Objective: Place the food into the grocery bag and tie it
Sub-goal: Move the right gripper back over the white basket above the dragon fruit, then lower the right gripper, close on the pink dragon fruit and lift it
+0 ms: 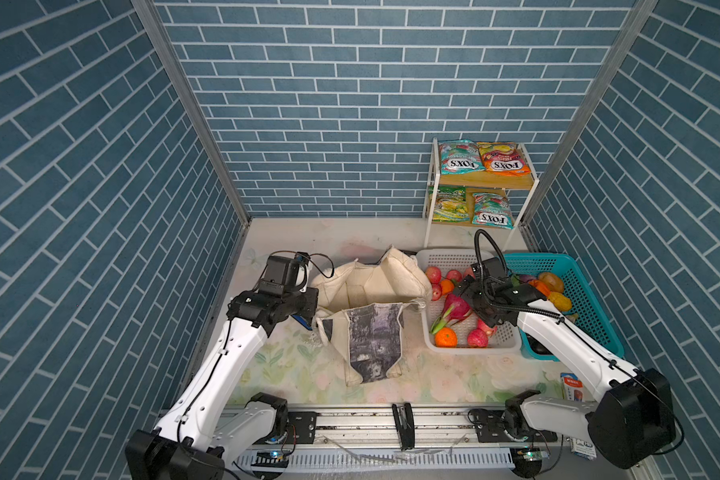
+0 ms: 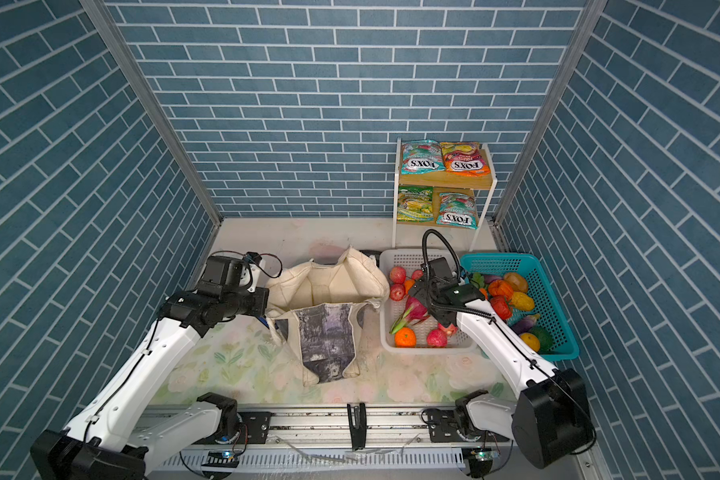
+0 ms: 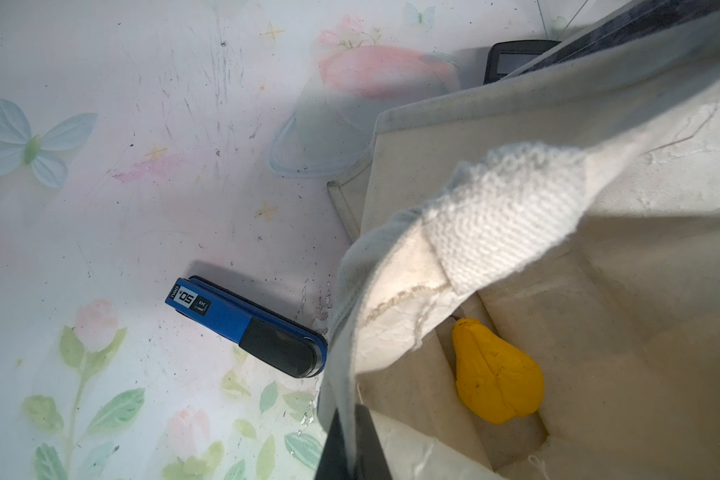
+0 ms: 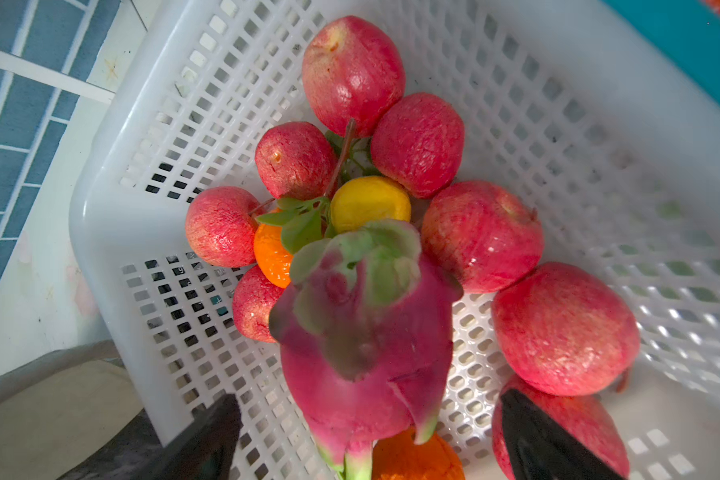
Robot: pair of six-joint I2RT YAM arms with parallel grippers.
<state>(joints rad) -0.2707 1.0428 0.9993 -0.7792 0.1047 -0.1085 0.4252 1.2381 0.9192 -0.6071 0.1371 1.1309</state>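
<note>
Cream canvas grocery bag (image 1: 371,291) with a grey-purple print panel stands open mid-tabletop (image 1: 283,370). Left gripper (image 3: 350,436) is clamped tight on its rim at 9 o'clock. One yellow pear-shaped food piece (image 3: 495,374) lies inside. At the bag's 3 o'clock is a white perforated plastic basket (image 4: 113,232) of red apples (image 4: 352,75). Right gripper (image 4: 375,419), jaws wide, flanks the pink dragon fruit (image 4: 362,357), not closed on it.

blue brick walls (image 1: 350,104), floral table (image 1: 433,374), shelf rack (image 1: 487,182)
</note>
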